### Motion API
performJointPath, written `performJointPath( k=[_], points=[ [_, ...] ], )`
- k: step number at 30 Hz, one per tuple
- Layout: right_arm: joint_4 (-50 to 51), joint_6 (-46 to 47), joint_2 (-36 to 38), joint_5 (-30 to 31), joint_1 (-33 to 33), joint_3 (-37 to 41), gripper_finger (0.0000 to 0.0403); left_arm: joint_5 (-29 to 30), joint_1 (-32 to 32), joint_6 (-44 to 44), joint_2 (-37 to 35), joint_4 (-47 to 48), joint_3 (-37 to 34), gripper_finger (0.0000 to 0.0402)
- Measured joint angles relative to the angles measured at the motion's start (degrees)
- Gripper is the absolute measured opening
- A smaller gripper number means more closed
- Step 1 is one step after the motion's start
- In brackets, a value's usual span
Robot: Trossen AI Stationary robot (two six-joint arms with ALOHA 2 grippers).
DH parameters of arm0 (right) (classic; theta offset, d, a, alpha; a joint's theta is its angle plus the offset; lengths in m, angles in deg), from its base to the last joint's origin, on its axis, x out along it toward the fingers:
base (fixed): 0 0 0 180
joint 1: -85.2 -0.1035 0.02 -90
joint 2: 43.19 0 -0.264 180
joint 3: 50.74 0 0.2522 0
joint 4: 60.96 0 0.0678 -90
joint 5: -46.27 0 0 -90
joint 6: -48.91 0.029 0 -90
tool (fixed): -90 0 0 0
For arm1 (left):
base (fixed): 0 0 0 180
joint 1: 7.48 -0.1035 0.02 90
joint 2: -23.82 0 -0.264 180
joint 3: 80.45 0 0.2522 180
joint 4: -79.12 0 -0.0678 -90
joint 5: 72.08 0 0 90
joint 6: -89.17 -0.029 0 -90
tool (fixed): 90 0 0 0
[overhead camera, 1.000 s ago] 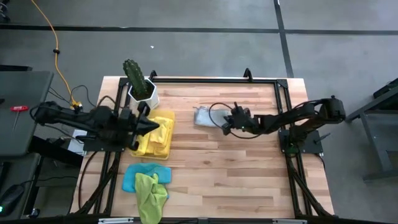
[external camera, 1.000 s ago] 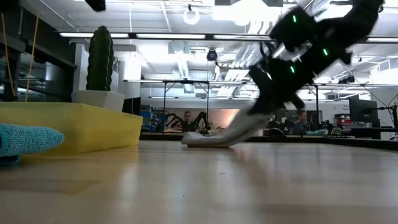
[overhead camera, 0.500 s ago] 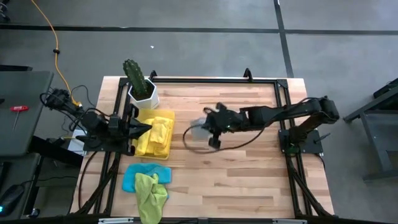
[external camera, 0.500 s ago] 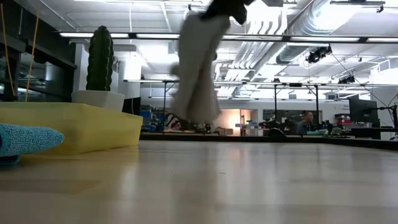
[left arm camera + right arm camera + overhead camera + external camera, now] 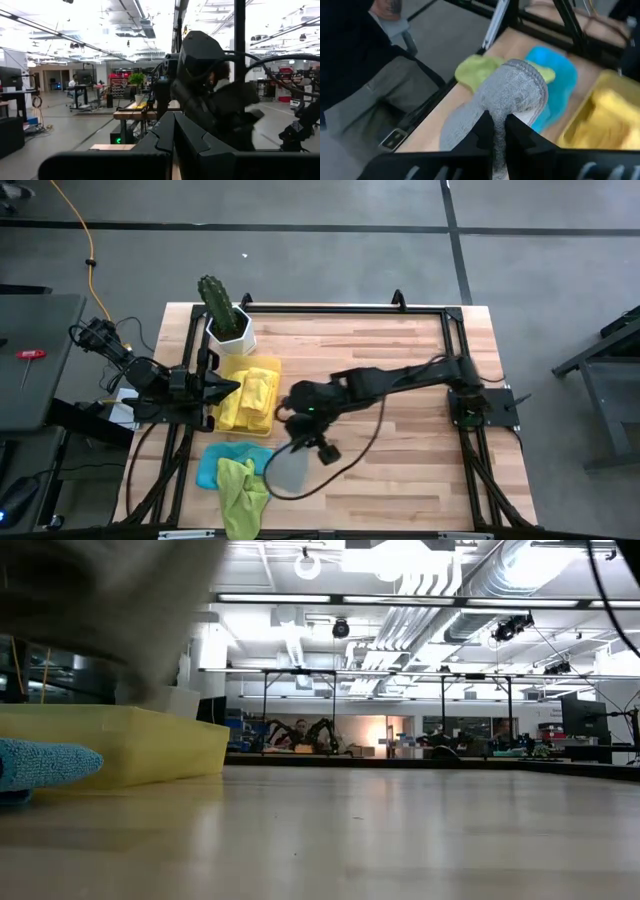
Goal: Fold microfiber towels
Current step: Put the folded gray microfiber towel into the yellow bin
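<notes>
Since a second ago the right pincer (image 5: 300, 442) has swung from mid-bench toward the front-left corner, pinching the grey towel (image 5: 285, 472) aloft. A thin grip — it could slip free onto the blue towel (image 5: 212, 467). The yellow tray (image 5: 228, 420) holds yellow towels (image 5: 258, 393); left pincer (image 5: 228, 387) is pressed together, empty.

A grey concrete floor (image 5: 330, 260) crossed by dark seams fills the upper part of the overhead picture, with a yellow cable (image 5: 82, 235) trailing at upper left. Level across the table, long ceiling lights (image 5: 400, 598), white ducts (image 5: 520, 570) and distant workbenches (image 5: 300, 745) fill the bright hall.
</notes>
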Motion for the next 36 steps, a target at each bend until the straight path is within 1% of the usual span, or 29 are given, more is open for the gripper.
performJointPath(
  k=[5,6,8,11,16,18,20,25,26,28,31,36],
  points=[
    [0.2,-5.0,-9.7,-4.2,1.0,-12.3,0.0001,0.0,0.0,0.1,0.0,0.0,0.0,0.0],
    [-1.1,-6.0,-11.0,-4.5,1.3,-13.1,0.0001,0.0,0.0,0.3,0.0,0.0,0.0,0.0],
    [-6.8,-7.4,-11.4,-4.3,2.1,-10.3,0.0001,0.0,0.0,0.7,0.0,0.0,0.0,0.0],
    [-9.2,-8.7,-11.5,-3.8,4.1,-7.8,0.0001,0.0,0.0,0.8,0.0,0.1,0.0,0.0],
    [-11.3,-8.3,-11.5,4.9,7.9,-4.2,0.0001,-0.1,0.0,0.8,0.0,0.1,0.0,0.0],
    [-13.8,-8.7,-11.5,6.1,9.0,-2.0,0.0001,-0.2,0.0,0.8,0.0,0.1,0.0,0.0],
    [-17.3,-9.4,-11.5,6.1,10.3,0.6,0.0001,-0.2,0.0,0.8,0.0,0.1,0.0,0.0],
    [-31.0,-12.3,-11.5,6.4,12.9,8.4,0.0001,-0.2,0.0,0.7,0.0,0.1,0.0,0.0],
    [-33.8,-12.9,-11.5,7.3,13.3,9.7,0.0001,-0.2,0.0,0.7,0.0,0.1,0.0,0.0],
    [-37.8,-14.1,-11.5,11.4,14.0,11.2,0.0001,-0.2,0.0,0.7,0.0,0.0,0.0,0.0],
    [-38.1,-14.3,-11.5,17.1,15.2,11.7,0.0001,-0.2,0.0,0.6,0.0,0.0,0.0,0.0],
    [-38.2,-13.8,-11.5,20.9,17.4,11.7,0.0001,-0.2,0.0,0.7,0.0,0.0,0.0,0.0]
  ],
)
